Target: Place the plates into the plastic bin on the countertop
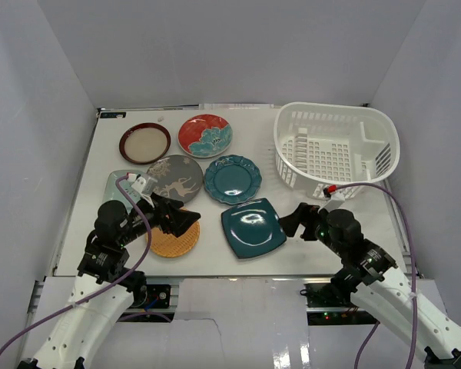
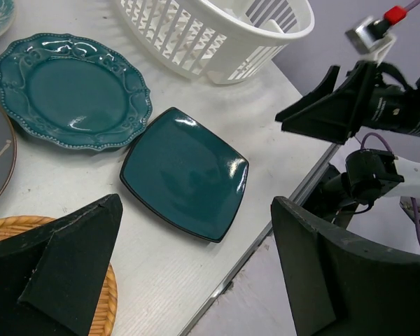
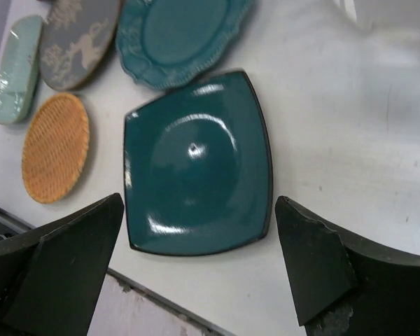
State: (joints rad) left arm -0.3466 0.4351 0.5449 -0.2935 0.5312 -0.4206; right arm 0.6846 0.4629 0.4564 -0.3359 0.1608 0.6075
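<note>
Nearest the lens in both wrist views, each arm's own dark fingers were seen spread to the frame edges. The left gripper point(image 2: 196, 280) was wide open with nothing held. The right gripper point(image 3: 203, 273) was likewise wide and empty.

All seven plates were laid flat on the countertop point(image 1: 253, 127), and nothing was seen in the plastic bin point(image 1: 334, 108). The bin was set at the far right, close beside the plate cluster and on the right arm's side.

The teal square plate point(image 3: 196, 164) was framed squarely between the right jaws, so it was judged the pick target, with the approach step in hand. It was nearest that arm and close to the table's near edge. One corner was just beside the teal scalloped plate point(image 1: 232, 178); contact could not be told.

The left gripper was held above the orange woven plate point(image 1: 174, 241) and angled toward the centre, likely staged for its own pick.

The rest were left untouched:
- grey deer plate point(image 1: 174, 178)
- pale-green rectangular plate point(image 1: 115, 183), partly hidden by the left arm
- dark-rimmed cream plate point(image 1: 145, 143)
- red-teal floral plate point(image 1: 204, 135)

A finger under the thin rim was judged necessary, since the plate lay flat. The glossy glaze was flagged as a slip risk.
</note>
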